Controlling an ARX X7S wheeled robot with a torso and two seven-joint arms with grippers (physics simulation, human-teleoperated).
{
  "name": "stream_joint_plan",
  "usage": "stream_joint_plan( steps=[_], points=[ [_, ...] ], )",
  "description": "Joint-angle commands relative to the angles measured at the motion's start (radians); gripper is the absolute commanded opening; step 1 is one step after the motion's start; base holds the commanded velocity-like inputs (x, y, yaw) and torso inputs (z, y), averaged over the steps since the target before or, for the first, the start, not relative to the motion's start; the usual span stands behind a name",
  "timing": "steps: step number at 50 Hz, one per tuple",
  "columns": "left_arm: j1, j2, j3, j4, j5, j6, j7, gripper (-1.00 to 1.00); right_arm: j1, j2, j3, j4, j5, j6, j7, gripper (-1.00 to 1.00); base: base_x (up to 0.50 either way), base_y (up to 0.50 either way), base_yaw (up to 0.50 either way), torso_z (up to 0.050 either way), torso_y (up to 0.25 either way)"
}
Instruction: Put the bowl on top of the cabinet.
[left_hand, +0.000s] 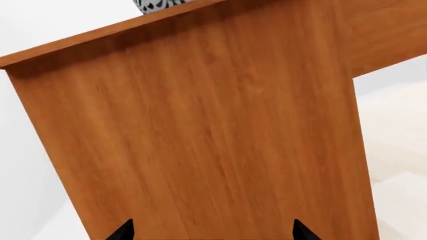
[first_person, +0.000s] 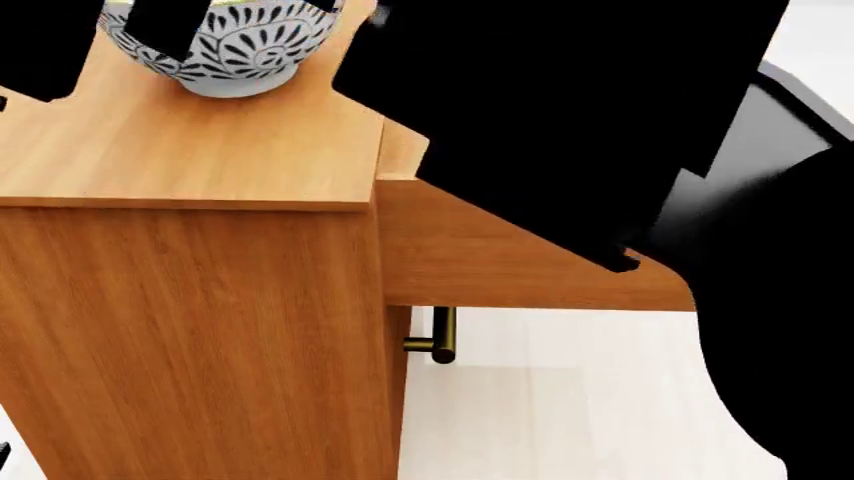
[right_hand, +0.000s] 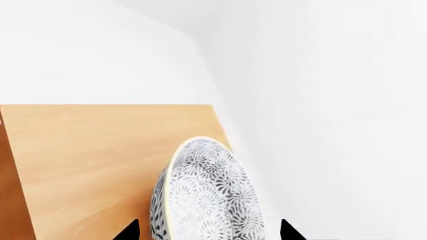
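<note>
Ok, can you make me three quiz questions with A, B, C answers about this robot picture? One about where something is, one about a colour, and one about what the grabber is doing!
1. Where is the bowl?
A. on the floor
B. on top of the cabinet
C. inside a drawer

2. What colour is the cabinet?
A. orange-brown wood
B. green
C. white

3. How are the right gripper fingertips set?
A. apart, with the bowl between them
B. pressed shut on nothing
C. around a handle

Answers:
1 B: the head view shows the bowl sitting on the flat top.
2 A: wood grain shows in every view.
3 A: the right wrist view shows two dark tips either side of the bowl.
</note>
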Motion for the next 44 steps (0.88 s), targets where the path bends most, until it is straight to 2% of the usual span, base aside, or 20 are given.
stream_joint_plan(
  steps=[1,3,8,12,16,17,19,29,31,39,42,44],
  points=[
    [0.005,-0.002,0.025,0.002,0.032,-0.001,-0.007,1.00,0.032,0.000,0.230,-0.057,-0.245,0.238,-0.096,1.00,0.00,0.00,0.00,0.000,0.000],
    [0.006,-0.002,0.030,0.002,0.039,-0.001,-0.008,1.00,0.032,0.000,0.276,-0.067,-0.312,0.282,-0.133,1.00,0.00,0.00,0.00,0.000,0.000],
    [0.013,-0.004,0.042,0.008,0.055,0.000,-0.011,1.00,0.031,0.003,0.385,-0.096,-0.617,0.411,-0.325,1.00,0.00,0.00,0.00,0.000,0.000],
    [0.010,-0.005,0.048,0.004,0.062,0.000,-0.011,1.00,0.026,0.111,0.352,-0.159,-0.699,0.453,-0.370,1.00,0.00,0.00,0.00,0.000,0.000],
    [-0.002,-0.002,0.043,-0.006,0.054,-0.007,-0.010,1.00,0.031,0.242,0.367,-0.214,-0.698,0.487,-0.346,1.00,0.00,0.00,0.00,0.000,0.000],
    [-0.007,0.000,0.042,-0.012,0.052,-0.008,-0.010,1.00,0.032,0.331,0.352,-0.268,-0.548,0.487,-0.196,1.00,0.00,0.00,0.00,0.000,0.000],
    [-0.013,0.002,0.046,-0.016,0.054,-0.011,-0.009,1.00,0.032,0.417,0.360,-0.307,-0.377,0.487,-0.047,1.00,0.00,0.00,0.00,0.000,0.000],
    [-0.019,0.005,0.065,-0.030,0.071,-0.011,-0.011,1.00,0.032,0.716,0.367,-0.444,0.096,0.487,0.401,1.00,0.00,0.00,0.00,0.000,0.000],
    [-0.020,0.005,0.066,-0.032,0.072,-0.011,-0.011,1.00,0.032,0.747,0.370,-0.452,0.194,0.487,0.493,1.00,0.00,0.00,0.00,0.000,0.000],
    [-0.017,0.003,0.063,-0.028,0.074,-0.011,-0.017,1.00,0.032,0.825,0.352,-0.483,0.344,0.487,0.642,1.00,0.00,0.00,0.00,0.000,0.000],
    [-0.010,0.000,0.060,-0.013,0.077,-0.012,-0.021,1.00,0.032,0.842,0.349,-0.489,0.458,0.487,0.755,1.00,0.00,0.00,0.00,0.000,0.000],
    [0.009,-0.008,0.053,0.016,0.080,-0.008,-0.030,1.00,0.032,0.858,0.339,-0.503,0.611,0.487,0.911,1.00,0.00,0.00,0.00,0.000,0.000]
  ],
)
